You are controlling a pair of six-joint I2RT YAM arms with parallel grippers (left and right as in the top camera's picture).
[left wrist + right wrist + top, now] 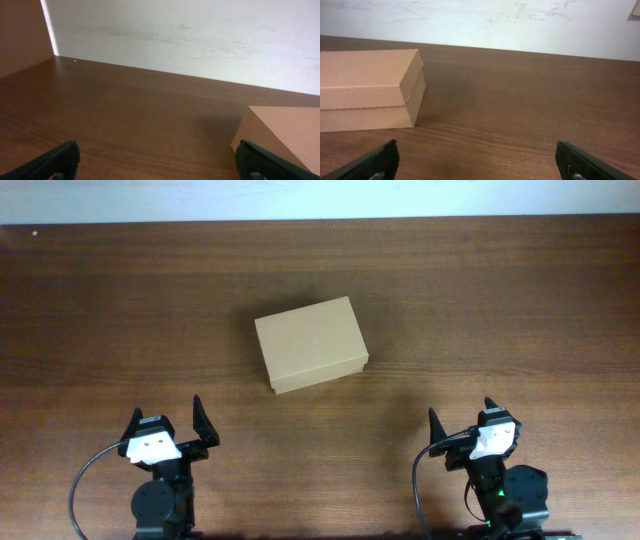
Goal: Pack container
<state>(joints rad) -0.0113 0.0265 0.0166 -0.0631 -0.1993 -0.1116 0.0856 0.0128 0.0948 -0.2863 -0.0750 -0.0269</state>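
watching from overhead, left side first: my left gripper (166,418) sits at the near edge of the wooden table (100,300), jaws spread wide with nothing between them. a black cable (78,485) loops beside its arm. on its wrist camera, both dark fingertips show at the bottom corners with bare wood between.

centre: the container (311,345), a plain tan cardboard box, rests flat on the table. its lid is down and it is turned slightly askew to the table edge. it lies ahead of both arms, well apart from each and touched by neither. the left wrist view catches only one corner of it, at the right edge.

right side: my right gripper (462,420) is also at the near edge, jaws wide and empty. its wrist camera has the box off to the left, the lid seam visible along the front. a pale wall (300,200) runs behind the table.
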